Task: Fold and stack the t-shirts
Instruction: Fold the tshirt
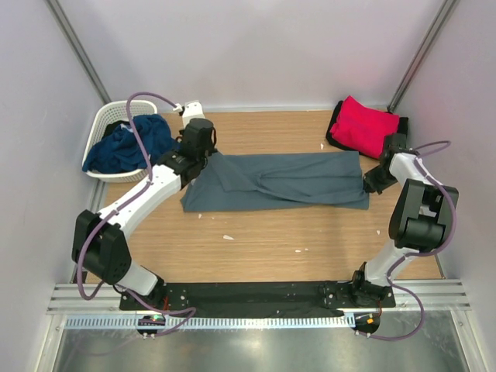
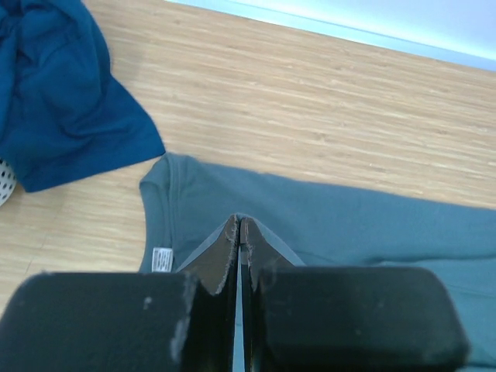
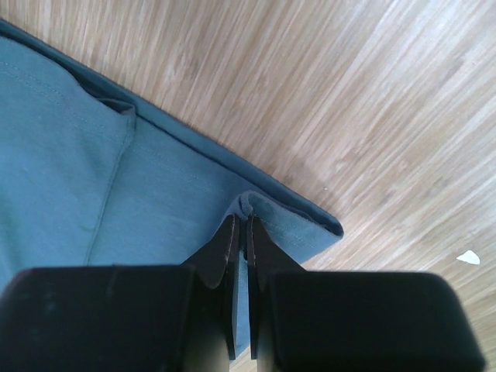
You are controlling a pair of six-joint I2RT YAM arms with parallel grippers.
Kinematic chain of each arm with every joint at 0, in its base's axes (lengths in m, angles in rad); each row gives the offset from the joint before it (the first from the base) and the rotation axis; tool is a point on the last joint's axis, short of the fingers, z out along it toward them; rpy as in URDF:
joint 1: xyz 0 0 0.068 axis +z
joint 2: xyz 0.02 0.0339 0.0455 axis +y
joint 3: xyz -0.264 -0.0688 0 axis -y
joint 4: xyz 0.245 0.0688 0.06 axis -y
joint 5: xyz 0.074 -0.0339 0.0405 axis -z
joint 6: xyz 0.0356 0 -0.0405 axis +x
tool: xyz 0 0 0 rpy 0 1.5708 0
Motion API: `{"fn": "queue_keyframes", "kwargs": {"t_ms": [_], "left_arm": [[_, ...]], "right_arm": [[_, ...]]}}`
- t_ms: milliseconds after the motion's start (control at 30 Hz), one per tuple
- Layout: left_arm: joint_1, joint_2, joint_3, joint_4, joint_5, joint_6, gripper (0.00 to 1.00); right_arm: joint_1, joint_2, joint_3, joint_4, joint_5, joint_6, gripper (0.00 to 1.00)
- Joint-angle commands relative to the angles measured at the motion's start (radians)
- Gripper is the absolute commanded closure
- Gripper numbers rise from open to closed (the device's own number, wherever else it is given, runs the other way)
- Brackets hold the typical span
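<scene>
Item: grey-blue t-shirt (image 1: 287,180), left end lifted, rest lying on bench (image 1: 263,240) just right of basket (image 1: 105,124); left fingers (image 2: 225,252) pinched together on its collar end nearest basket, right fingers (image 3: 221,249) pinched on hem corner farthest from basket, likely holding cloth taut for folding

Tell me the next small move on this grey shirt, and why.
Probably raise both a little together and draw the cloth taut. The left gripper is shut on the grey-blue shirt at its collar end, the right gripper on a hem corner, and the shirt lies creased across its middle.
</scene>
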Motion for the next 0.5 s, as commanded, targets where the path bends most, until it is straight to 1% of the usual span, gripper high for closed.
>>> {"fn": "queue_keyframes", "kwargs": {"t_ms": [0,233,467], "left_arm": [[0.009,0.031,0.066,0.098,-0.010,0.037,1.00],[0.024,0.081,0.112,0.165,0.010,0.094,1.00],[0.025,0.147,0.131,0.211,-0.013,0.106,1.00]], "right_arm": [[0.001,0.017,0.059,0.021,-0.006,-0.012,0.99],[0.001,0.060,0.099,0.023,-0.017,-0.021,0.99],[0.001,0.111,0.142,0.024,-0.028,-0.030,0.98]]}}
